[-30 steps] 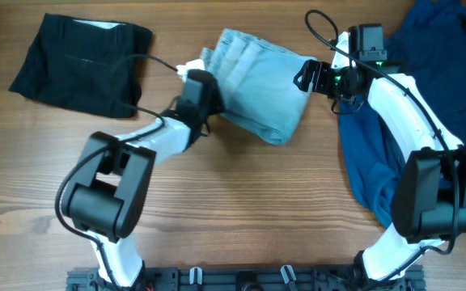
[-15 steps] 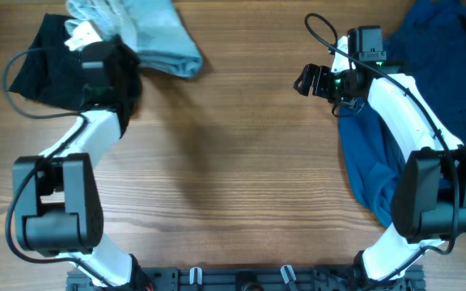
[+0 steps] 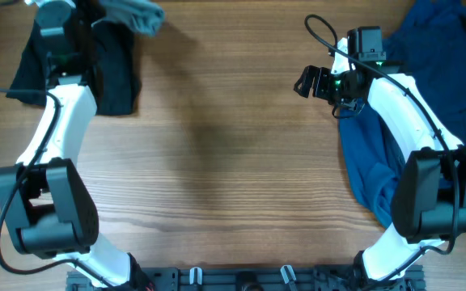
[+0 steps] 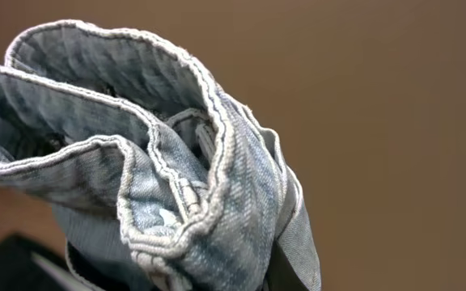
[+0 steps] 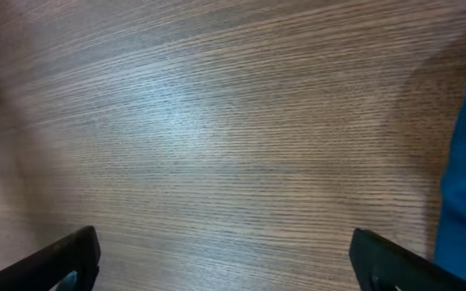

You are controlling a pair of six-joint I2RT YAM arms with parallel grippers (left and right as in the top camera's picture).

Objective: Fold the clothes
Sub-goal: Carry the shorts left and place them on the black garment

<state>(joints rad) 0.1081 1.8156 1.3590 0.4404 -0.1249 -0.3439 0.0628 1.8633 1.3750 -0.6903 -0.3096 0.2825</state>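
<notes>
Jaws on the left arm (image 3: pixel 61 117) are clamping the folded jeans (image 3: pixel 136 11), judging by the bunched denim filling the wrist view; the fingers themselves are hiding under the cloth. Over the last second this arm has been swinging the jeans away from the middle of the bench (image 3: pixel 233 162), and they are now hanging at the far left corner, over the black garment (image 3: pixel 116 74). That is looking like a stacking step, one finished piece going onto another. Jaws on the right arm (image 3: pixel 395 97) are staying wide apart and empty, hovering over bare wood just beside the crumpled dark blue garment (image 3: pixel 451 65), which is still waiting to be folded.
</notes>
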